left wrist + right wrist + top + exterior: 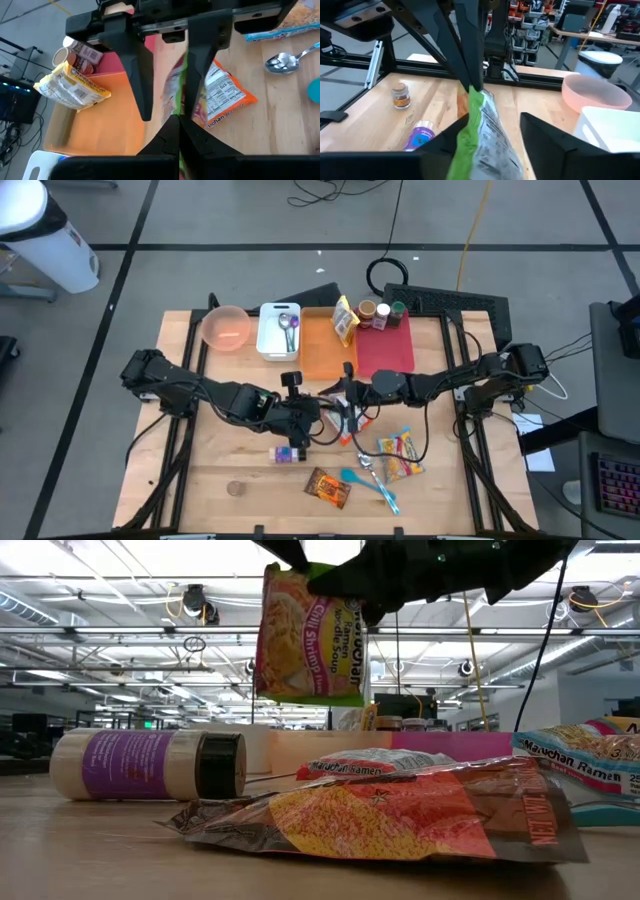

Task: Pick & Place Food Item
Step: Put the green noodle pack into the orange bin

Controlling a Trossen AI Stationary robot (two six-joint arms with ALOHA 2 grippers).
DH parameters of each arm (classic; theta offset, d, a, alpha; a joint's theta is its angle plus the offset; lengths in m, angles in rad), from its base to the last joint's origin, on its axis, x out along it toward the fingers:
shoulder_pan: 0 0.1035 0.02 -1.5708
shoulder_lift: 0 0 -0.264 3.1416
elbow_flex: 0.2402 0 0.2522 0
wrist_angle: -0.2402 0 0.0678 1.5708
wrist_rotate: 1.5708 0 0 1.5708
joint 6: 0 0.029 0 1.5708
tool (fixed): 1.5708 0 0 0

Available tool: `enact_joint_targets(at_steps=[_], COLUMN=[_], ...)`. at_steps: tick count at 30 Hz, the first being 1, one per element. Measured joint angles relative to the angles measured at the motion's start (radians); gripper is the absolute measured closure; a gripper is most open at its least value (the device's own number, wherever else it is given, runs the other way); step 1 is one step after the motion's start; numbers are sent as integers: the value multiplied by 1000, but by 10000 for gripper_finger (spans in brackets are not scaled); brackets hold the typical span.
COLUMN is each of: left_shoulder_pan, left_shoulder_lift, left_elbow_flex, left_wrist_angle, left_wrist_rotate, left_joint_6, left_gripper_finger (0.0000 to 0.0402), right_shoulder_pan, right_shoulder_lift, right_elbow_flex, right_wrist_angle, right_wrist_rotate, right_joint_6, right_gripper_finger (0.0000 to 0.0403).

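A ramen packet (308, 635) with a green border hangs in the air over the middle of the table. My left gripper (179, 122) is shut on it. My right gripper (487, 122) comes level from the table's right, open, with one finger on either side of the same packet (480, 135). Both grippers meet at the table's centre (340, 405). More ramen packets (400, 455) lie flat on the wood near the front right, and another one (225, 95) lies under the grippers. My left gripper pinches the packet's green sealed edge (476, 91) between its two fingertips. The fingers come slanting down from the table's left. The packet hangs below them, lifted clear of the table, its print turned sideways in the low view. My right gripper's fingers (142, 85) stand close beside the packet; whether they touch it, I cannot tell.
A purple-labelled jar (150, 765) lies on its side near the front, next to a crumpled snack bag (400, 815) and two spoons (372, 478). At the far side are a pink bowl (226, 328), a white bin (279, 330), orange and red boards (322, 350), a yellow bag (345, 320) and small jars (383, 313).
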Motion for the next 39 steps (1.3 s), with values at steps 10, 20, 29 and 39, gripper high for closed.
enact_joint_targets(at_steps=[10, 20, 29, 39], left_shoulder_pan=[0, 34, 116, 124], left_shoulder_lift=[0, -2, -2, -97], left_elbow_flex=[0, 0, 0, 0], left_wrist_angle=[1, 5, 51, 74], left_wrist_rotate=[-9, 34, 101, 132], left_joint_6=[0, -47, -12, 49], left_gripper_finger=[402, 380, 320, 218], right_shoulder_pan=[0, 0, -6, -30], right_shoulder_lift=[0, 0, 0, -16], right_elbow_flex=[0, 0, -1, -1], right_wrist_angle=[3, 15, 18, 2], right_wrist_rotate=[-1, 0, 0, -1], right_joint_6=[7, 4, -14, -12], right_gripper_finger=[357, 402, 402, 403])
